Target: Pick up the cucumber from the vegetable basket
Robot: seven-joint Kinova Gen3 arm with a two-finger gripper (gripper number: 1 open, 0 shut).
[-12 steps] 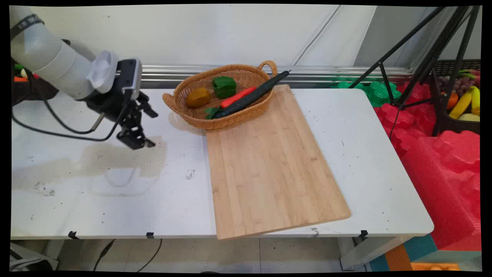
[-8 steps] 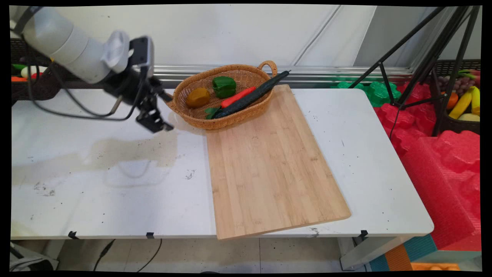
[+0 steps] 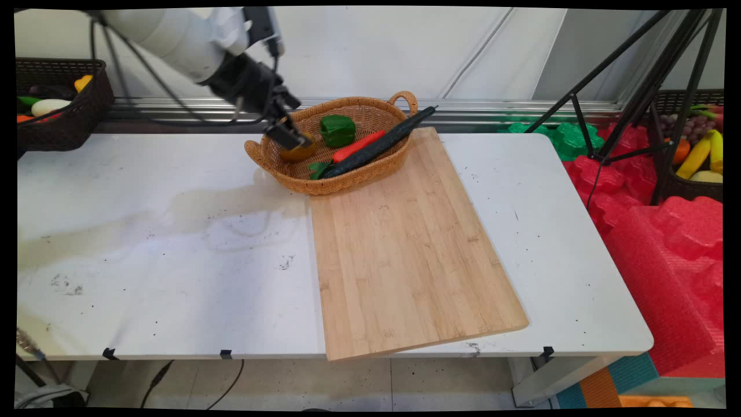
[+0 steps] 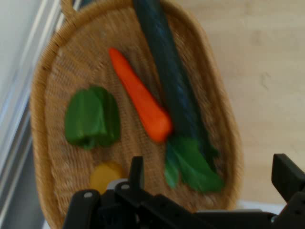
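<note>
My gripper (image 3: 288,136) hangs open over the left end of a wicker basket (image 3: 347,180), holding nothing. Directly under it lies a yellow-brown round vegetable (image 3: 302,154), partly hidden by one finger. Also in the basket are a green pepper (image 3: 337,130), a carrot (image 3: 359,146), a long dark cucumber (image 3: 385,141) and a green leaf (image 3: 317,168). In the hand view the gripper (image 4: 212,176) has its fingers wide apart above the basket (image 4: 38,143), with the yellow vegetable (image 4: 106,175) by the left finger, the pepper (image 4: 91,117), the carrot (image 4: 143,102), the cucumber (image 4: 164,71) and the leaf (image 4: 193,167).
A bamboo cutting board (image 3: 405,249) lies on the white table (image 3: 145,272), touching the basket's near side. A dark basket of vegetables (image 3: 63,116) stands at the back left. Off the table's right end are a black tripod (image 3: 637,75), red foam (image 3: 666,243) and a fruit basket (image 3: 694,159).
The gripper has risen and travelled right and back, from above the table's left part to over the basket's left end. Nothing in the basket has moved.
</note>
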